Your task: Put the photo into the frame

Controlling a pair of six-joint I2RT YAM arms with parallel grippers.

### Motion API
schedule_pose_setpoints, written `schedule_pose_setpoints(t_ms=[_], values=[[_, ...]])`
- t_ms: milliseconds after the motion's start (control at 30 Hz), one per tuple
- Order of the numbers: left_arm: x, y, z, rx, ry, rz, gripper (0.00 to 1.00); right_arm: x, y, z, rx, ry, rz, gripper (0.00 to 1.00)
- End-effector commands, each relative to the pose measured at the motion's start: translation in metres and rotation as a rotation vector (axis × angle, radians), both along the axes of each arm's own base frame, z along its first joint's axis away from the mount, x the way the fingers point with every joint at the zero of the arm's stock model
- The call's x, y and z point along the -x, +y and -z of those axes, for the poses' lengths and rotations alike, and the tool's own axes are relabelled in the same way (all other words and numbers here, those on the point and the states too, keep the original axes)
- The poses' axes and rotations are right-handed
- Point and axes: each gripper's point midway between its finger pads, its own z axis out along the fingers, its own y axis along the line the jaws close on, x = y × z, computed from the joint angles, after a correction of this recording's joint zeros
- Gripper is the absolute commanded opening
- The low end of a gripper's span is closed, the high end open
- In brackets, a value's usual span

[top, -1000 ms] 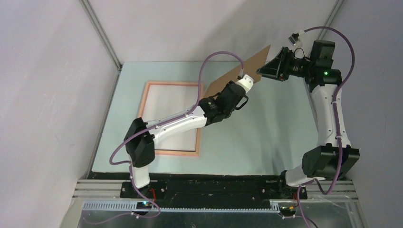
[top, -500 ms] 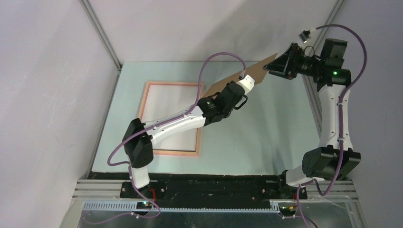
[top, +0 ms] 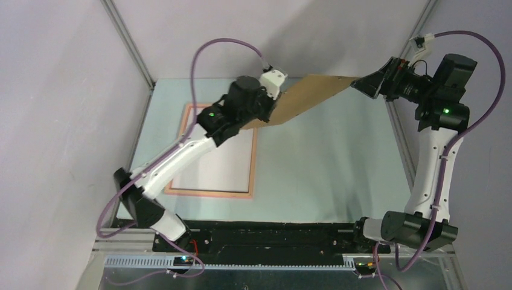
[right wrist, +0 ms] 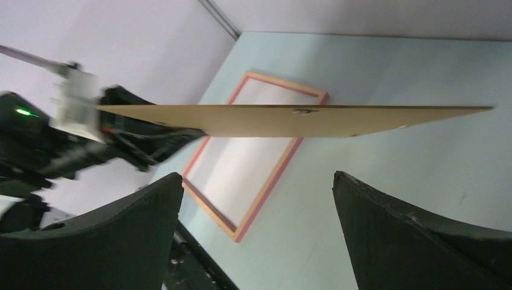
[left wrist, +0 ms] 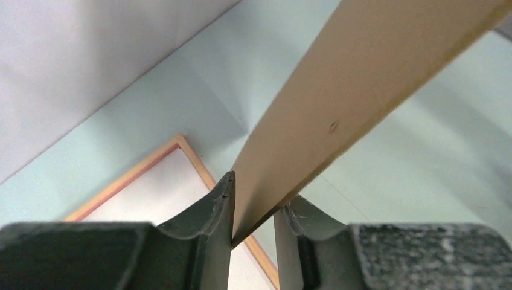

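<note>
Moved: left arm swung the backing board (top: 308, 95) up and leftward; right gripper (top: 360, 83) let go, fingers spread wide.
Left gripper (left wrist: 253, 208): pinching board's edge, partway along.
Board's far edge: just off right fingertips.
Frame (top: 208, 193): flat on mat (top: 326, 169), left side.

Pale green table (top: 326, 169), flat on its left half a thin-railed salmon-pink rectangular frame (top: 211, 193), white inside the rails.

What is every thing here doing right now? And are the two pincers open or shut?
Brown board, up in the air, tilted.
Frame, lying flat on the table.
White sheet, lying flat inside the frame.
Left pincer, shut on the brown board's edge.
Right pincer, open, holding nothing.
</note>
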Motion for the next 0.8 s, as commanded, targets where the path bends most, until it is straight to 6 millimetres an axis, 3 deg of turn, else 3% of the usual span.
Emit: schedule_pose_setpoints(t_ms=[0,133,267,633,767], values=[[0.029,0.028,-0.079,0.188,-0.067,0.098,0.00,-0.005,0.002,0.010,0.124,-0.078,0.054,0.99],[0.044,0.062,-0.095,0.205,-0.095,0.091,0.00,-0.009,0.015,0.027,0.190,-0.104,0.057,0.99],[0.054,0.076,-0.094,0.211,-0.091,0.102,0.00,-0.014,0.024,0.040,0.195,-0.103,0.051,0.99],[0.068,0.075,-0.078,0.242,-0.028,0.144,0.00,-0.013,0.053,0.068,0.197,-0.077,-0.048,0.98],[0.071,0.076,-0.073,0.246,-0.014,0.143,0.00,-0.017,0.060,0.092,0.161,-0.062,-0.087,0.99]])
